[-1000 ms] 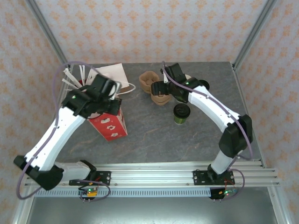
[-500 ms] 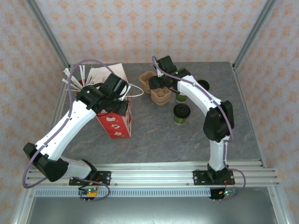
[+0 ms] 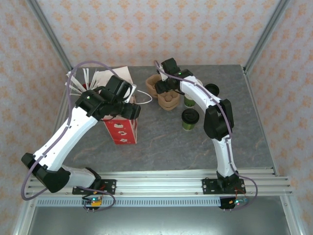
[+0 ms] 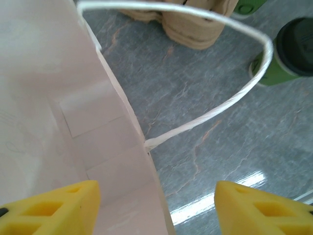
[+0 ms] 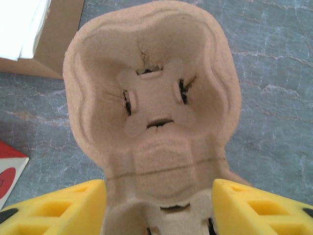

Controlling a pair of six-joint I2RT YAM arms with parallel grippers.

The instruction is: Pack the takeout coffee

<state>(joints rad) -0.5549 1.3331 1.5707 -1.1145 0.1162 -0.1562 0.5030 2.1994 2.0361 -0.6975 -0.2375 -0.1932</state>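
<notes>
The left tool (image 4: 159, 208) is hovering over the top of the red paper bag (image 3: 122, 131), which is standing upright on the left half of the grey stone-patterned surface (image 3: 195, 152). Its two yellow fingers are standing wide apart and are gripping nothing. The bag's pale inner wall and upper edge are running up between them in the left wrist view. The bag's white cord handle (image 4: 220, 105) is arching out from that edge over the surface, toward the cups.

The right arm is reaching across to the brown moulded-pulp cup carrier (image 5: 151, 93), which is lying flat near the far middle of the surface. The right tool (image 5: 160, 205) is straddling the carrier's narrow waist, one yellow finger on each side and very close to the pulp. Whether the pads are actually pressing on it, I cannot tell.

The takeout coffee (image 3: 190, 118), a small green-sided cup with a black lid, is standing upright on the surface to the right of the bag and nearer than the carrier, apart from both tools. It is showing at the right edge of the left wrist view. A second green cup (image 3: 190, 102) is standing just behind it, beside the carrier, and a black lid (image 3: 212, 89) is lying farther right. White sticks (image 3: 78, 83) are fanning out at the far left, behind the bag.
</notes>
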